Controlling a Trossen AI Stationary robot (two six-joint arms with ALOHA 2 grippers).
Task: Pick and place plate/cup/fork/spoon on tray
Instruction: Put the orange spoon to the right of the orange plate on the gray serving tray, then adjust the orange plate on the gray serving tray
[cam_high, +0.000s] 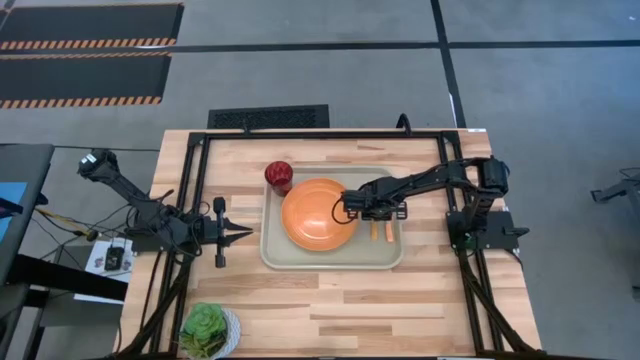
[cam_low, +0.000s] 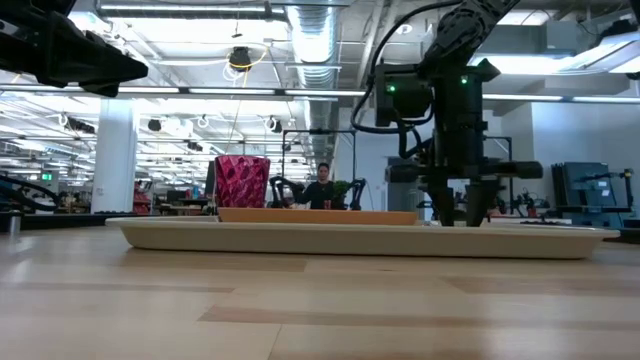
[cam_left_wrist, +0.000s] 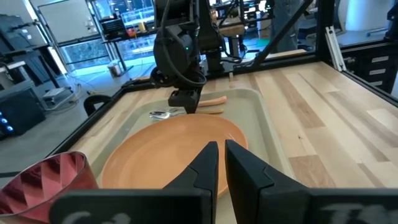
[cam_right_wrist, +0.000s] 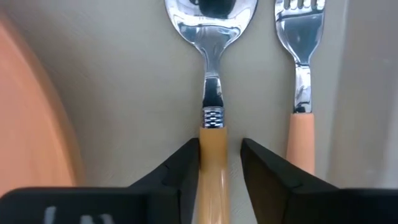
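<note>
Now the step in hand looks like the release of the spoon (cam_right_wrist: 212, 74), the last piece to go down. The right gripper (cam_right_wrist: 219, 163) hangs low over the tray (cam_high: 275, 255), just beside the plate (cam_high: 318, 214), and its fingers (cam_right_wrist: 184, 171) stand slightly spread on either side of the spoon's orange handle. Whether they touch the handle I cannot tell; it reads as a loosened hold, not a pinch. The spoon lies flat on the tray floor with the fork (cam_right_wrist: 301, 87) parallel and just beside it, apart from the plate's rim. The cup (cam_high: 279, 176) stands at the tray's far left corner, though from above I cannot tell if it sits inside the rim or just off it; the low view suggests it is on the tray.

The left gripper (cam_high: 240, 233) waits at the tray's left edge, fingers pressed together, holding nothing.

So the task seems nearly done. The next move calls for opening a little wider, then a straight lift clear of the handle, so the spoon is not dragged against the fork or plate.
</note>
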